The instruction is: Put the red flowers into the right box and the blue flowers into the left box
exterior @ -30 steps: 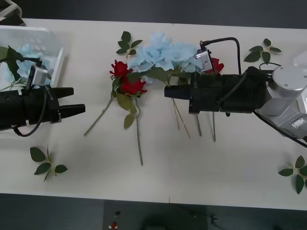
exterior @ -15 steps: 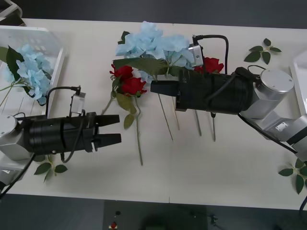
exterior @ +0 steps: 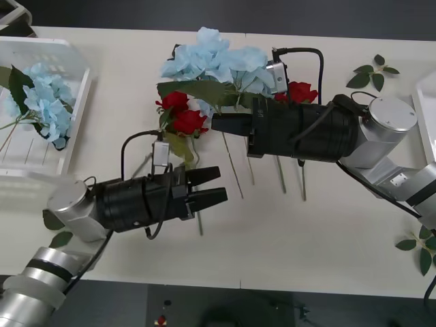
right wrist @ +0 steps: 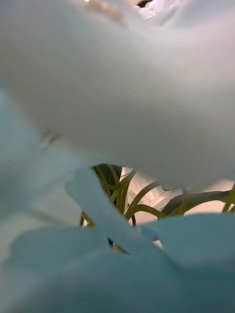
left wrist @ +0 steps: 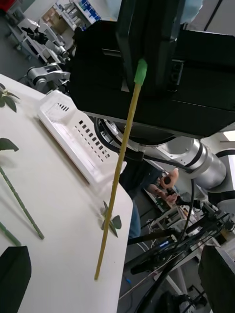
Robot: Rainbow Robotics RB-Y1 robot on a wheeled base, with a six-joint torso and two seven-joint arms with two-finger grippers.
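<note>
My right gripper [exterior: 218, 125] is shut on the stem of a blue flower [exterior: 212, 60], holding the pale cluster above the table's far middle. Its thin stem [exterior: 233, 163] hangs down. The petals [right wrist: 117, 88] sit close against the right wrist view. In the left wrist view the stem [left wrist: 119, 171] hangs from the right gripper [left wrist: 142, 68]. My left gripper [exterior: 222, 183] is open, just left of that stem's lower end. Two red flowers [exterior: 181, 113] lie beside it and another red flower [exterior: 300, 91] lies behind the right arm. The left box [exterior: 76, 102] holds blue flowers [exterior: 42, 101]. The right box [exterior: 424, 102] shows its rim.
Loose green leaf sprigs lie at the far right [exterior: 373, 71], near right [exterior: 421, 248] and near left [exterior: 60, 238]. Several bare stems [exterior: 302, 178] lie under the right arm. The slotted right box [left wrist: 73, 132] sits by the table's edge in the left wrist view.
My left arm swung from beside the left box to the table's middle, its gripper open near the hanging stem. My right gripper lifted the blue flower and shifted it slightly left.
</note>
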